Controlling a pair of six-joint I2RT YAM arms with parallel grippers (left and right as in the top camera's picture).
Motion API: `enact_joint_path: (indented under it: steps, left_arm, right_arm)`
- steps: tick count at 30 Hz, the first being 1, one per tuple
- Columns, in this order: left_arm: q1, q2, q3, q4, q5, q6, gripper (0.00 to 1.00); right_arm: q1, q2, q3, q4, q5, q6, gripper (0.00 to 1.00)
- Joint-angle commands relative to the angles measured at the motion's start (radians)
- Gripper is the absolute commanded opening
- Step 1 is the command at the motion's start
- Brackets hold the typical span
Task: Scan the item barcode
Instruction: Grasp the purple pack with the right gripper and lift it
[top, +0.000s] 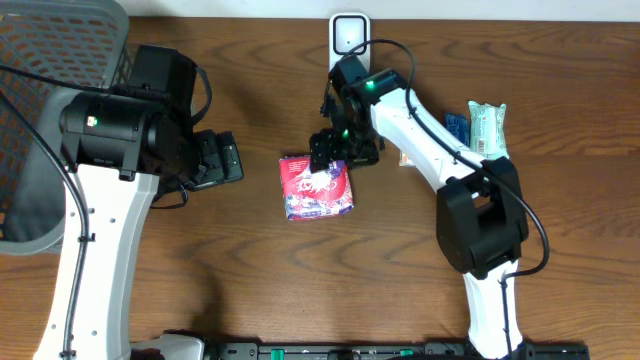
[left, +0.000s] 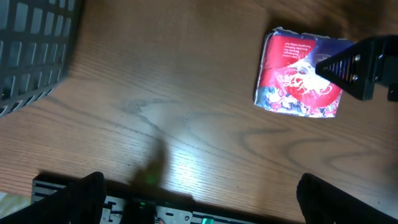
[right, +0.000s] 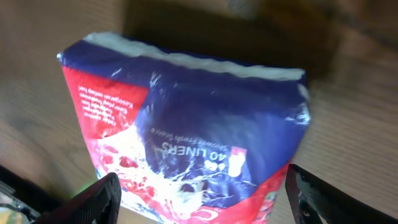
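Packet (top: 317, 188) lies flat on the table (top: 250, 260), just short of the white scanner (top: 348, 35). Right gripper (top: 332, 152) hovers above it, jaws spread, nothing grasped. Left gripper (top: 215, 158) gapes empty. Scan not done: grasp and presenting remain.

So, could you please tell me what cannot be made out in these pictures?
The barcode of the liner packet: on no face shown in any view.
Its upper edge, overhead: covered by the right gripper.
Labels of the packets beside the right arm, overhead: too small, partly under the arm.
Its small print, left wrist: blurred.
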Motion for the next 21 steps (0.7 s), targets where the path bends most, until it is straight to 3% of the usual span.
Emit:
enact_joint_path:
  steps: [1, 6, 15, 21]
  left_arm:
    - [0.002, 0.007, 0.0, -0.003, -0.013, 0.013, 0.98]
    - [0.002, 0.007, 0.0, -0.003, -0.013, 0.013, 0.98]
    - [0.002, 0.007, 0.0, -0.003, -0.013, 0.013, 0.98]
    - [0.002, 0.007, 0.0, -0.003, -0.013, 0.013, 0.98]
  right_arm:
    - [0.007, -0.003, -0.007, -0.002, -0.014, -0.016, 0.77]
    - [-0.022, -0.003, -0.007, -0.019, 0.048, -0.016, 0.75]
    - [-0.035, -0.003, -0.033, -0.014, -0.025, -0.009, 0.64]
    - [-0.007, -0.003, -0.156, 0.109, -0.026, 0.043, 0.53]
